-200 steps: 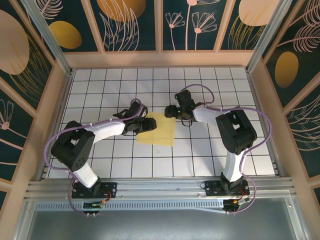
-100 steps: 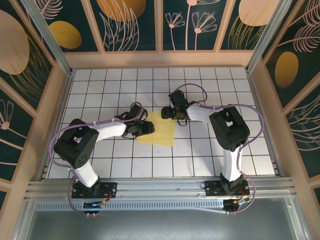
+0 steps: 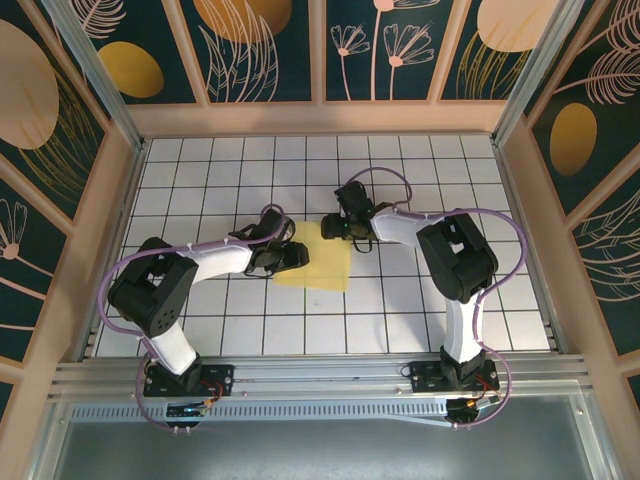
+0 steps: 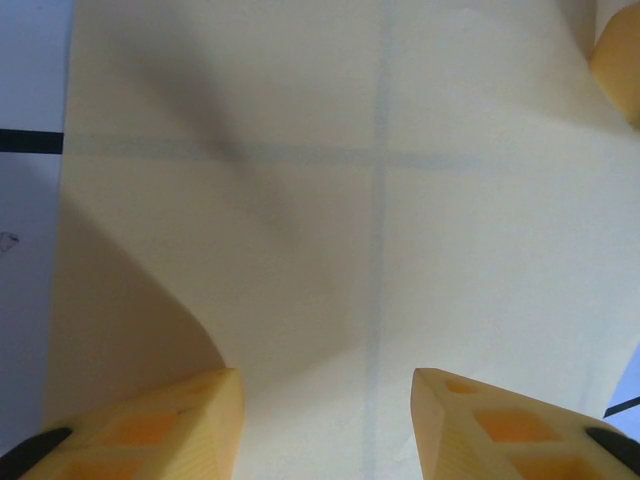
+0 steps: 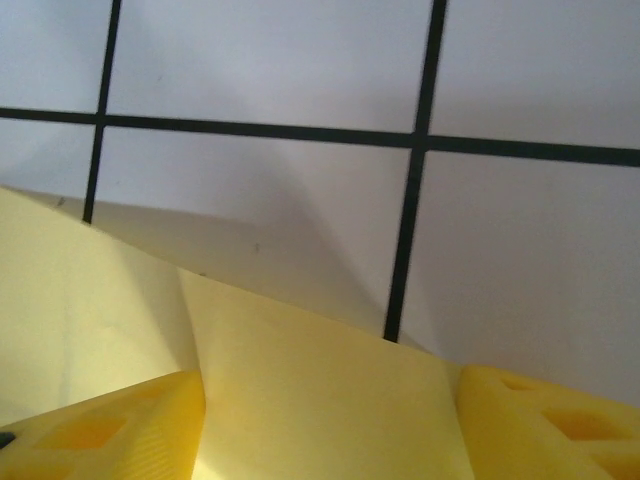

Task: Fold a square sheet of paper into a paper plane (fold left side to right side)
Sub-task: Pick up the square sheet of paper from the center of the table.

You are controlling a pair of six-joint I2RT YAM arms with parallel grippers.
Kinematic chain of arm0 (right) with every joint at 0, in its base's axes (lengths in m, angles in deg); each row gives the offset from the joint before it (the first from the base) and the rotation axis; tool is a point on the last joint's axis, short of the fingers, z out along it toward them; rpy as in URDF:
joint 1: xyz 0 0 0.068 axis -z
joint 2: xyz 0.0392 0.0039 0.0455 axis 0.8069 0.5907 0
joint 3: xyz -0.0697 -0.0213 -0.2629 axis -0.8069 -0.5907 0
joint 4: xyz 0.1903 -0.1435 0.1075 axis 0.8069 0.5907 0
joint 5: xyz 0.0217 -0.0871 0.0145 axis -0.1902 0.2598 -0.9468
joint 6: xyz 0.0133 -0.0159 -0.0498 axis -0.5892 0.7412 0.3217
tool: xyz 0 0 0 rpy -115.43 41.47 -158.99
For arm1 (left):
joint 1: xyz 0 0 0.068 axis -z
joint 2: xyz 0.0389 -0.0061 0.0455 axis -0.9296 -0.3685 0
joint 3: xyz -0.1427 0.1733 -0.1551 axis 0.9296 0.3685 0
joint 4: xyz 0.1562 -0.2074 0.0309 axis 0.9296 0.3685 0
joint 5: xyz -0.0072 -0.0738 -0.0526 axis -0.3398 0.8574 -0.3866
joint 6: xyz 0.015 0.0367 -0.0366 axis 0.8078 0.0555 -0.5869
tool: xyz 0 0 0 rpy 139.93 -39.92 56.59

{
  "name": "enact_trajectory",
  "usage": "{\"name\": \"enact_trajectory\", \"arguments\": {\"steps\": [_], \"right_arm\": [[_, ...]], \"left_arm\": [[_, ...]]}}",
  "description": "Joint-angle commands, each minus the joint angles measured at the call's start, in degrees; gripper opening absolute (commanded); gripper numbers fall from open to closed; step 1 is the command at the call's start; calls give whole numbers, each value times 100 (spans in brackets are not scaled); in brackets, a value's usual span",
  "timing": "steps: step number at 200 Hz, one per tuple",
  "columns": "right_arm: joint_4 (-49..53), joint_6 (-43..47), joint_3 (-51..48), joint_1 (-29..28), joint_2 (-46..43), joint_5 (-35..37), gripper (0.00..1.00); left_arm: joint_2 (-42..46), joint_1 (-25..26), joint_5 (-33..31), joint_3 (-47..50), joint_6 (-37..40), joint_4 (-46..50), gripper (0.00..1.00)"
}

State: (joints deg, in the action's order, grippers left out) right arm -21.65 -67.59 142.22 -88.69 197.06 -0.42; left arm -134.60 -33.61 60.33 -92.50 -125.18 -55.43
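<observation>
The square sheet of paper (image 3: 322, 268) lies pale yellow in the middle of the white grid table (image 3: 400, 320). My left gripper (image 3: 293, 258) sits low over the sheet's left edge. In the left wrist view the paper (image 4: 380, 200) spreads ahead of the left gripper (image 4: 325, 385), whose jaws are open and astride it; the edge by the left finger (image 4: 190, 420) lies flat. My right gripper (image 3: 333, 228) is at the sheet's far edge. In the right wrist view a raised part of the paper (image 5: 320, 390) lies between the open jaws of the right gripper (image 5: 330, 385).
Wooden walls (image 3: 118, 200) with dark patterned panels close in the table on three sides. A metal rail (image 3: 320, 375) runs along the near edge at the arm bases. Bare tiles surround the sheet (image 5: 520, 240).
The right gripper has moved left and down onto the sheet's far edge. The left gripper has shifted slightly onto the left edge, and its jaws have narrowed a little.
</observation>
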Motion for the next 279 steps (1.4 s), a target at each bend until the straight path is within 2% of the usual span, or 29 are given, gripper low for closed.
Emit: {"name": "enact_trajectory", "arguments": {"steps": [1, 52, 98, 146, 170, 198, 248, 279], "right_arm": [[584, 49, 32, -176, 23, -353, 66], [836, 80, 232, -305, 15, -557, 56], [922, 115, 380, -300, 94, -855, 40], [611, 38, 309, -174, 2, -1535, 22], [276, -90, 91, 61, -268, -2076, 16], [-6, -87, -213, 325, -801, -2638, 13], [-35, 249, -560, 1504, -2124, -3954, 12], [267, 531, -412, 1947, -2783, -4874, 12]], "left_arm": [[-96, -14, 29, 135, -145, -76, 49], [-12, -14, 57, 102, -198, -202, 49], [11, -16, 79, 95, -216, -332, 49], [532, -87, -105, -46, -34, -215, 60], [955, -271, -106, -13, 170, -133, 66], [1619, -584, 30, 190, 531, -283, 78], [3034, -778, 780, 633, 1352, -1380, 98], [3411, -778, 1569, 623, 1664, -2154, 99]]}}
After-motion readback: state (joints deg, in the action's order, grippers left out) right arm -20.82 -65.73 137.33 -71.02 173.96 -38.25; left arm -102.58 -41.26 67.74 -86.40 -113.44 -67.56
